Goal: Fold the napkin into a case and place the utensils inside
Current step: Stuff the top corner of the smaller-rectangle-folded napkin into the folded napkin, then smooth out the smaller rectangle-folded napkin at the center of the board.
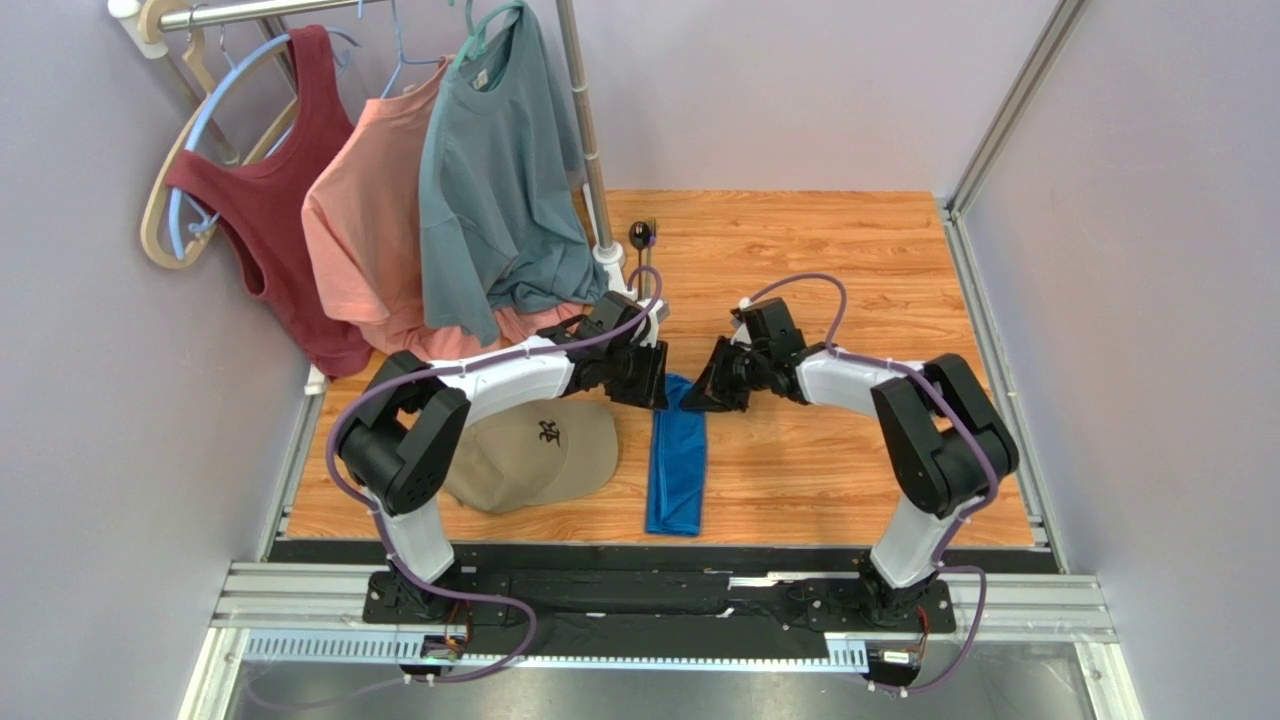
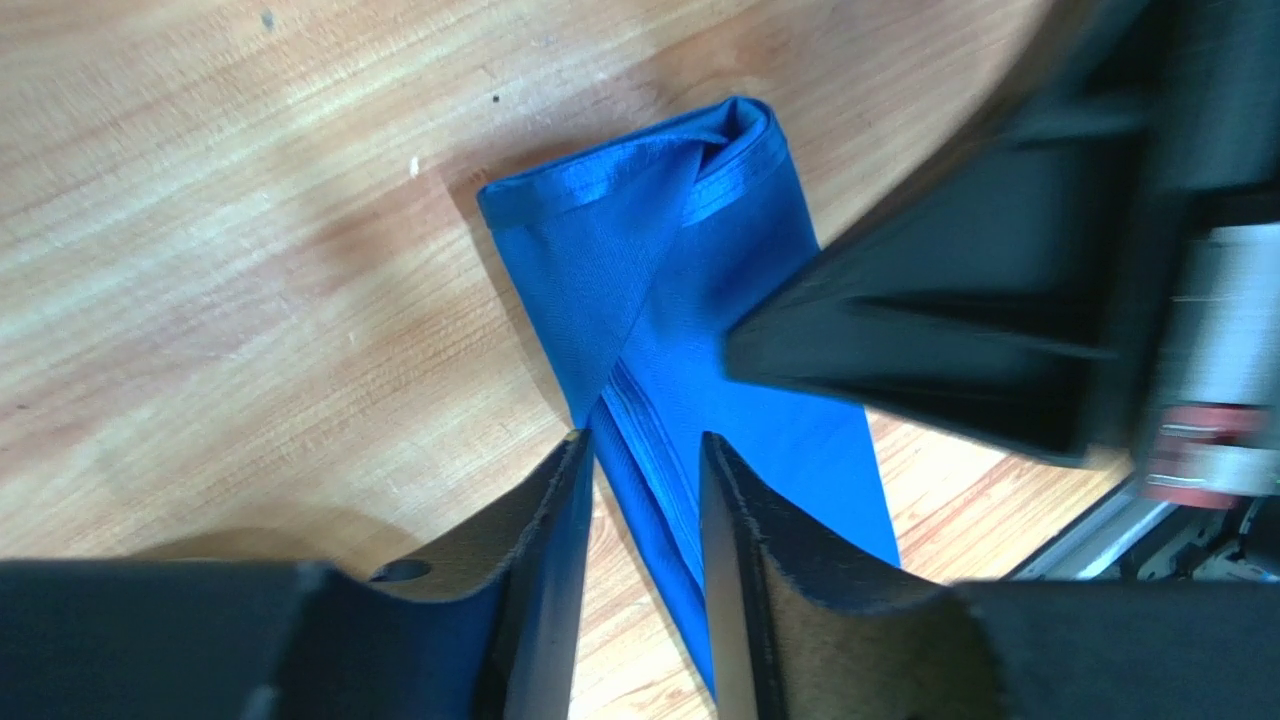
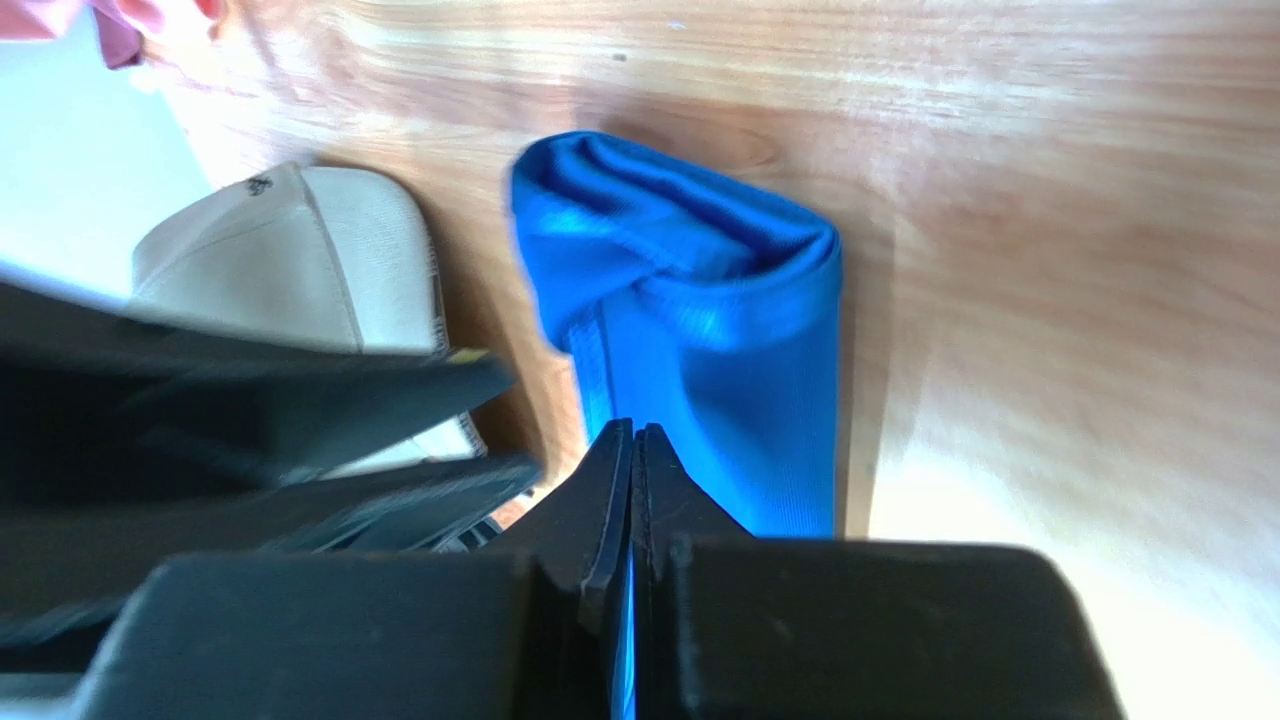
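- Two arms of mine rise from the near edge of the table [image 1: 842,480] and bend in toward its middle.
- Nearest lies the napkin [image 1: 676,477], folded into a narrow blue strip that runs away from me, flat on the wood.
- Just to its left sits a tan cap [image 1: 534,450], close to the cloth but not touching it.
- My left gripper [image 2: 643,444] stands at the strip's far end with its fingers parted. A folded edge of the cloth runs through the gap and nothing is clamped.
- My right gripper [image 3: 631,438] meets that same end from the other side, its fingers shut but empty over the blue cloth.
- Farthest back, a grey-teal T-shirt [image 1: 489,180], a pink shirt [image 1: 368,225] and a dark red tank top [image 1: 278,195] hang from a rack [image 1: 586,135].
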`<action>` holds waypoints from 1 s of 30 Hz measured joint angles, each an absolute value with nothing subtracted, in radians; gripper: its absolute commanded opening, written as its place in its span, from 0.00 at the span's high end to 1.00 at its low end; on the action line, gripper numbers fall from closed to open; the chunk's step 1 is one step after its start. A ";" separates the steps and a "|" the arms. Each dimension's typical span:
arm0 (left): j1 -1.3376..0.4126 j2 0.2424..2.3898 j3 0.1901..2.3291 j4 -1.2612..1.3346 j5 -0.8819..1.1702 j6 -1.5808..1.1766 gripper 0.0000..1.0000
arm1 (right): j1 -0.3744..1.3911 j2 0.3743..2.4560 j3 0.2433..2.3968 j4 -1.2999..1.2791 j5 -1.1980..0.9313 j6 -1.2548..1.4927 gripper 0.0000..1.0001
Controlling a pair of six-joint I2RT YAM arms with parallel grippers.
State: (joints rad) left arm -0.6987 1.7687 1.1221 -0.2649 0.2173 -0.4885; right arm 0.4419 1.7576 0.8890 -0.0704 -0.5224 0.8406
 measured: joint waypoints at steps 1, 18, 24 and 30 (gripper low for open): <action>-0.699 1.769 1.117 -0.261 0.219 -0.489 0.57 | 0.436 1.737 0.889 -0.087 -0.516 0.830 1.00; -0.699 1.903 1.207 -0.305 0.204 -0.466 0.61 | 0.488 1.603 0.789 -0.155 -0.504 0.776 1.00; -0.696 1.909 1.207 -0.311 0.190 -0.470 0.78 | 0.564 1.603 0.752 -0.112 -0.514 0.812 1.00; -0.692 1.910 1.204 -0.304 0.183 -0.474 0.92 | 0.606 1.602 0.718 -0.087 -0.514 0.841 1.00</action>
State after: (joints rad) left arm -0.6922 1.9099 1.2041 -0.3042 0.1829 -0.4740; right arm 0.6064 1.6024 0.7177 -0.0872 -0.5144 0.8406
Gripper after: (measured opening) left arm 0.109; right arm 0.006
